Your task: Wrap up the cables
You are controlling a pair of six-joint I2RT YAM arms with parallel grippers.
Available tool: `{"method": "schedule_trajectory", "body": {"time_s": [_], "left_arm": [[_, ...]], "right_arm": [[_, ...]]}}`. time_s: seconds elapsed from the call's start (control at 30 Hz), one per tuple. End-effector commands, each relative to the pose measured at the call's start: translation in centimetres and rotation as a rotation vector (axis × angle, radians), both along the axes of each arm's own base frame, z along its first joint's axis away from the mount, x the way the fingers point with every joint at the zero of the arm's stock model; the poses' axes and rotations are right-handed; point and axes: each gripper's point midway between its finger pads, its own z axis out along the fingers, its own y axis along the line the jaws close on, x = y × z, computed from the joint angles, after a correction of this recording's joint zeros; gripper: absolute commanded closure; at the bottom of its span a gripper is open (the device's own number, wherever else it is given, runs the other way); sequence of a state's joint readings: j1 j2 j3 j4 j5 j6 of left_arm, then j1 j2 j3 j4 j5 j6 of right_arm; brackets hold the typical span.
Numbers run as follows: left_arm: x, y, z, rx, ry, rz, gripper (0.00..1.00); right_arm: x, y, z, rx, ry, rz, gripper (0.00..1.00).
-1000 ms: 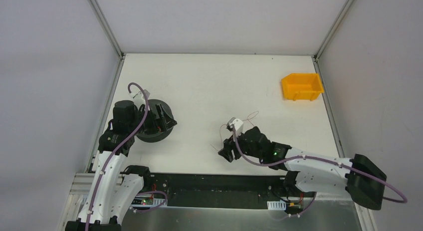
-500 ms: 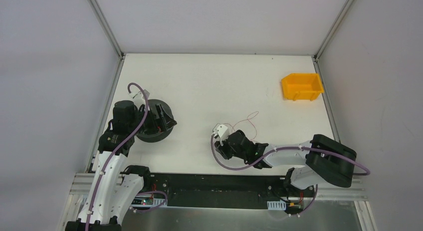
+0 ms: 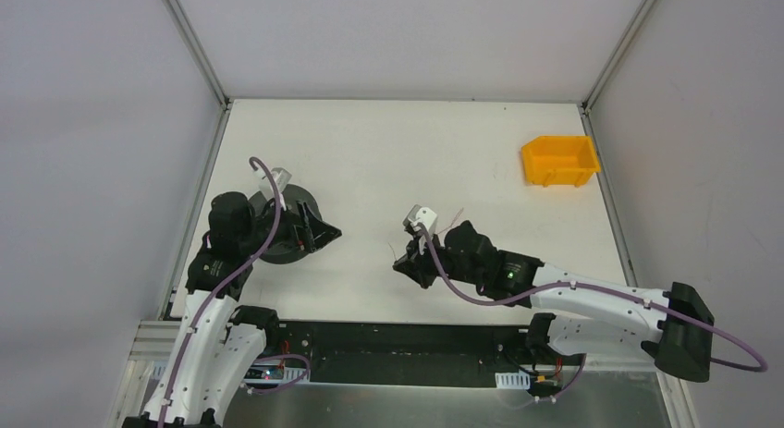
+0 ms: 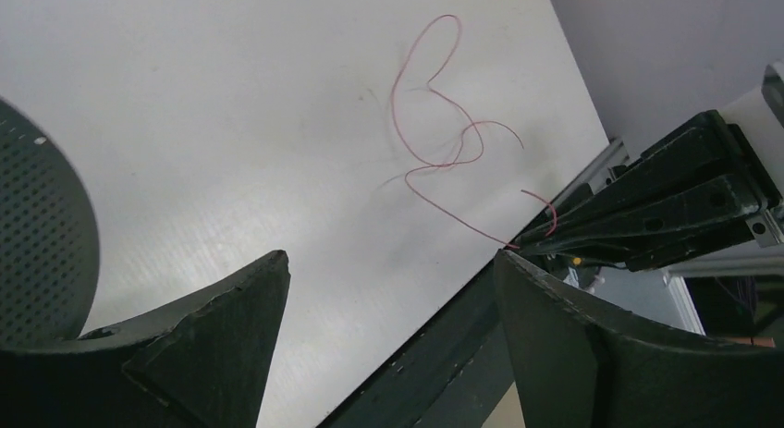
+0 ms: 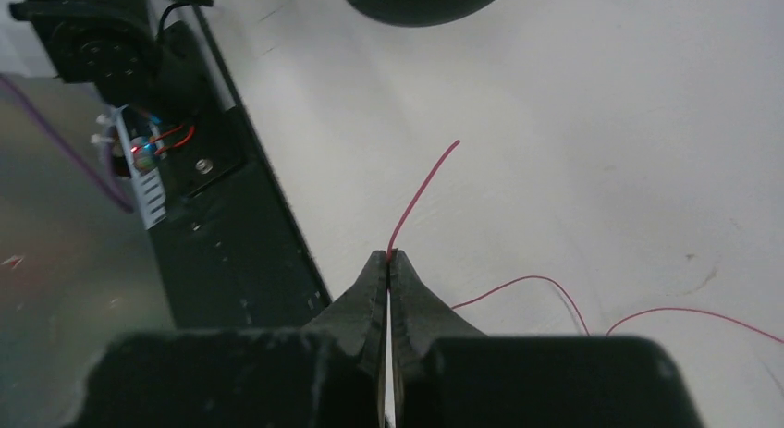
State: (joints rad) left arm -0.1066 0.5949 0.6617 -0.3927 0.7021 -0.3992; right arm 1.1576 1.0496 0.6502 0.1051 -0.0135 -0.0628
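Note:
The cable is a hair-thin red wire lying in loose loops on the white table. One end is pinched in my right gripper, whose jaws are pressed together, and a short free tail sticks out past the tips. From above, the right gripper sits low near the table's front middle, and the cable shows only faintly. My left gripper is open and empty, pointing toward the cable from the left. It hovers at the right rim of the black spool.
A yellow bin stands at the back right. A black rail runs along the table's front edge, close in front of the right gripper. Metal frame posts rise at the back corners.
My right gripper has shut on the cable end, and its arm swung and resettled near the front middle. The left gripper has shifted slightly right and turned over the spool.

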Motion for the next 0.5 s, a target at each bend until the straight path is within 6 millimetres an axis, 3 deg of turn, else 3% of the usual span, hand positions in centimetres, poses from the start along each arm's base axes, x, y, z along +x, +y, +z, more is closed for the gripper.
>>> {"method": "schedule_trajectory", "body": {"time_s": [0.0, 0.1, 0.23, 0.33, 0.47], "left_arm": [[-0.3, -3.3, 4.2, -0.049, -0.179, -0.233, 0.20], [-1.5, -6.2, 5.5, -0.055, -0.239, -0.415, 0.25], [-3.8, -9.8, 5.7, -0.073, -0.272, -0.655, 0.27], [-6.5, -11.2, 5.7, -0.074, -0.393, -0.857, 0.30], [-7.0, -11.8, 5.8, -0.034, -0.513, -0.909, 0.26]], "right_arm": [[-4.2, -0.7, 0.8, -0.025, 0.155, 0.143, 1.00], [-5.0, -0.7, 2.8, 0.023, 0.187, 0.171, 1.00], [-5.7, -0.9, 4.6, 0.071, 0.223, 0.225, 1.00], [-5.5, -1.3, 5.5, 0.088, 0.272, 0.227, 1.00], [-5.9, -1.8, 6.8, 0.119, 0.322, 0.258, 1.00]]}}
